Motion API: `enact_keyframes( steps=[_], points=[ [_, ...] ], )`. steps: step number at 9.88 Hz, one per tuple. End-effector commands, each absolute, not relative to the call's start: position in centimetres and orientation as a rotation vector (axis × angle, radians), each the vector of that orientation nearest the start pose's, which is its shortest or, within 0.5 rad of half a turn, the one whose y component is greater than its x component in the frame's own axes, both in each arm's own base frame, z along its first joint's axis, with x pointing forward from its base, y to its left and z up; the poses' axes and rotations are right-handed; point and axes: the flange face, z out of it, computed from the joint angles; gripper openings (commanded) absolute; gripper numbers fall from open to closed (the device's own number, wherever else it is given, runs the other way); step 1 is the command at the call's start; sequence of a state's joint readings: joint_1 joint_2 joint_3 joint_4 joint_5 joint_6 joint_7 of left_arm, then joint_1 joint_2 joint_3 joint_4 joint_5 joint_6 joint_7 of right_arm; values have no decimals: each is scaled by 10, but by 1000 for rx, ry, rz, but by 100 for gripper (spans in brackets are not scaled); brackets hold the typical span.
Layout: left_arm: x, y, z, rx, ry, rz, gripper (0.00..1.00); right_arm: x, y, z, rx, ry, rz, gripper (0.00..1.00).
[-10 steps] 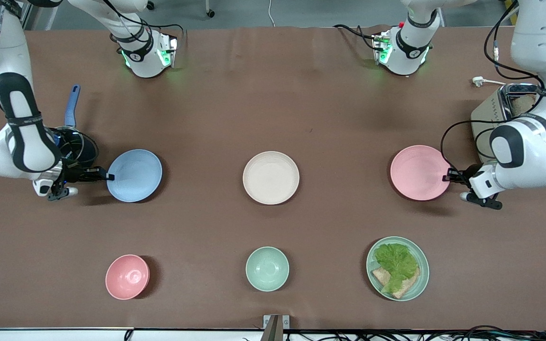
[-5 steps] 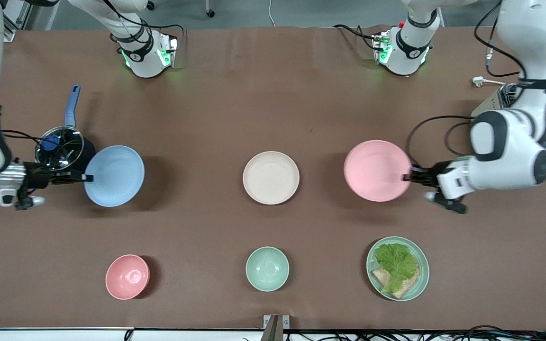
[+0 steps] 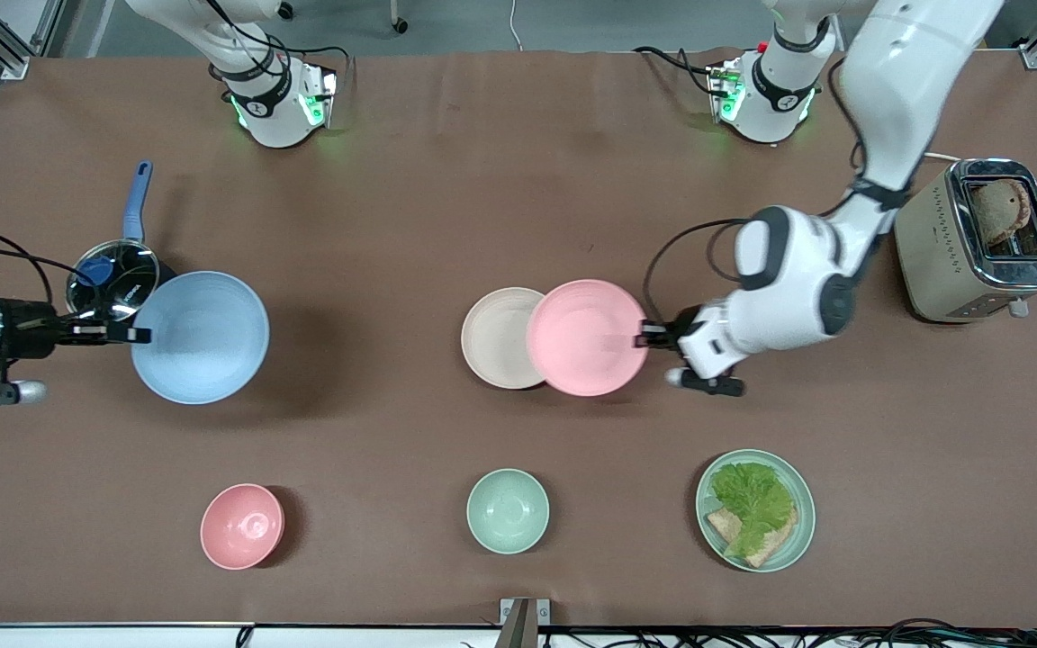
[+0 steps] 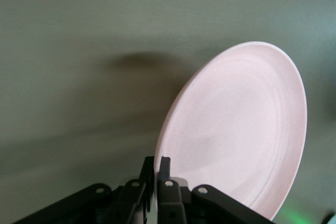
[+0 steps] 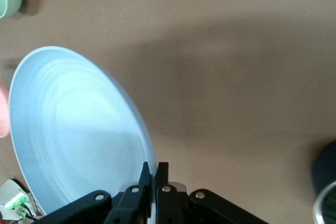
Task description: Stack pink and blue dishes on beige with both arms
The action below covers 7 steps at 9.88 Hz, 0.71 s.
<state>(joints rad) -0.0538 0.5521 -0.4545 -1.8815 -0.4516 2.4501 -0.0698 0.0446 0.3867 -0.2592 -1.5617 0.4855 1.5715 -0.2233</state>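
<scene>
The beige plate (image 3: pixel 493 338) lies at the table's middle. A pale pink plate (image 3: pixel 587 337) hangs in the air over the beige plate's edge on the left arm's side, covering part of it. My left gripper (image 3: pixel 645 337) is shut on its rim; in the left wrist view the pink plate (image 4: pixel 241 129) fills the space past the gripper (image 4: pixel 157 167). The light blue plate (image 3: pixel 200 337) is lifted over the table near the right arm's end, with my right gripper (image 3: pixel 133 335) shut on its rim. The right wrist view shows that blue plate (image 5: pixel 73 129) pinched in the gripper (image 5: pixel 154 174).
A lidded pot (image 3: pixel 113 279) with a blue handle stands beside the blue plate. A toaster (image 3: pixel 978 238) stands at the left arm's end. Nearer the front camera sit a pink bowl (image 3: pixel 242 526), a mint-green bowl (image 3: pixel 508 510) and a green plate (image 3: pixel 799 531) with lettuce and bread.
Both plates left the table. The left arm carried the pink plate sideways until it overlaps the beige plate. The right arm raised the blue plate and drew it slightly toward its own end.
</scene>
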Motion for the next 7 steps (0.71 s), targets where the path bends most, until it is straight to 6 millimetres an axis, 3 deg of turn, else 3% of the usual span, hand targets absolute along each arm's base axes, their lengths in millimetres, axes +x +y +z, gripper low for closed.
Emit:
enact_keyframes(
  steps=[1, 3, 5, 6, 7],
  points=[
    [556, -335, 210, 2611, 40, -128, 2, 621, -6, 422, -2708, 181, 401, 1],
    [539, -365, 194, 2648, 75, -115, 3, 613, 59, 416, -2712, 226, 387, 1],
    [523, -379, 190, 2682, 77, -139, 7, 600, 93, 397, -2719, 252, 349, 1],
    [511, -382, 185, 2694, 59, -163, 12, 596, 115, 388, -2722, 262, 339, 1],
    [509, -383, 185, 2695, 56, -166, 27, 592, 131, 381, -2725, 289, 328, 1]
  ],
)
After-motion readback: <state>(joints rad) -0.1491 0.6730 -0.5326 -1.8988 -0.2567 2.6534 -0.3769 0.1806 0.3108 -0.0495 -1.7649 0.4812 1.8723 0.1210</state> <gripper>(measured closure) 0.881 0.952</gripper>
